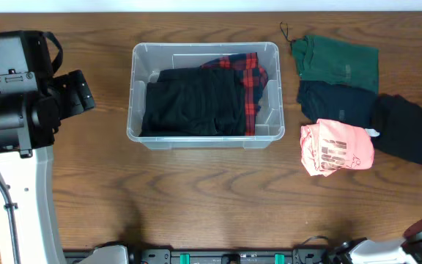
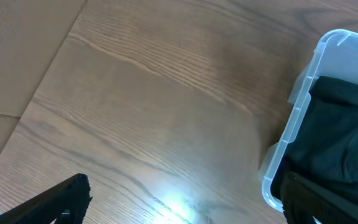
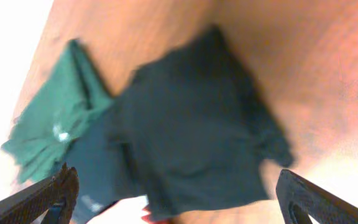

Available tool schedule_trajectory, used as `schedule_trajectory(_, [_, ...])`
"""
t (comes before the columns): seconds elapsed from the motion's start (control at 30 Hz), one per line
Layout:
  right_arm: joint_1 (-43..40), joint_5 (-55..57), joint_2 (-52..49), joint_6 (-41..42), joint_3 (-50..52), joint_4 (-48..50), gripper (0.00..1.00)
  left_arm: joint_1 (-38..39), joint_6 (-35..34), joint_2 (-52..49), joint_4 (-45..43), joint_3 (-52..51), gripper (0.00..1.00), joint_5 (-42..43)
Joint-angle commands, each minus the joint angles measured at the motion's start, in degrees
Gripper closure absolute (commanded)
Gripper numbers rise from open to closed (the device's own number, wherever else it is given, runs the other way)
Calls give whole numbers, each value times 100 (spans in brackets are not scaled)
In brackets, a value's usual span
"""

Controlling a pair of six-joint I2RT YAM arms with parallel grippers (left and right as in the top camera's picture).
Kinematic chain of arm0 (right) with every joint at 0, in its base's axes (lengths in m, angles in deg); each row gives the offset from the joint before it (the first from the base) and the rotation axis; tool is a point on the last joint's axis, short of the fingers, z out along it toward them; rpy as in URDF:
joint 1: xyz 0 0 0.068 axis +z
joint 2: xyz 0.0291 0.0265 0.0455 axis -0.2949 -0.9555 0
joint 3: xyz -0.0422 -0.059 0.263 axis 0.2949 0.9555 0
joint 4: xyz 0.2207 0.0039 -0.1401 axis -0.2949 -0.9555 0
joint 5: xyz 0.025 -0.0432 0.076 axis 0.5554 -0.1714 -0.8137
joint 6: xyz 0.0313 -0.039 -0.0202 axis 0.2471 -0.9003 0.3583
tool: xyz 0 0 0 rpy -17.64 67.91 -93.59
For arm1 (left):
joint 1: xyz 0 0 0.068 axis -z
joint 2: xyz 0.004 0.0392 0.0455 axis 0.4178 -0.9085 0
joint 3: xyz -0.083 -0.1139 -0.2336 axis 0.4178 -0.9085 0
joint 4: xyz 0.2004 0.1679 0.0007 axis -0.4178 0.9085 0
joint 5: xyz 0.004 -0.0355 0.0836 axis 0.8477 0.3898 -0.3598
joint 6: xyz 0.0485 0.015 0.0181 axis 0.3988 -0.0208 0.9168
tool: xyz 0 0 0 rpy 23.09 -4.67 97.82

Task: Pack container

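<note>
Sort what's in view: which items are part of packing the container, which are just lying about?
Job: container, black garment and red plaid garment inside it; green garment, navy garment, pink garment, second black garment beside it.
Lying about: rail along the near edge.

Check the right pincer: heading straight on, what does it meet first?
Right pincer would probably meet the black folded garment first; it fills the line ahead, though depth is unclear.

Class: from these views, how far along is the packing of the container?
Done: a black garment and a red plaid garment lie in the container. In hand: nothing; left gripper and right gripper are open, the right over the outer black garment. Left: that one plus the green garment, navy garment and pink garment beside the container.
</note>
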Motion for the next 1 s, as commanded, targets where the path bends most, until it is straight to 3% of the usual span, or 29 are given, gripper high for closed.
schedule_trajectory(0.0, [-326, -308, -415, -459, -105, 61, 1, -24, 35, 0, 13, 37, 2, -90])
schedule_trajectory(0.23, [-680, -1414, -1373, -1189, -107, 413, 1, -24, 35, 0, 13, 37, 2, -90])
schedule_trajectory(0.63, [-590, -1379, -2232, -1360, -107, 503, 2, -24, 35, 0, 13, 37, 2, -90])
schedule_trajectory(0.77, [-431, -1375, -2232, -1233, -107, 553, 10, -24, 35, 0, 13, 35, 2, -90])
schedule_trajectory(0.97, [-57, -1082, -2232, -863, -107, 595, 35, -24, 35, 0, 13, 37, 2, -90])
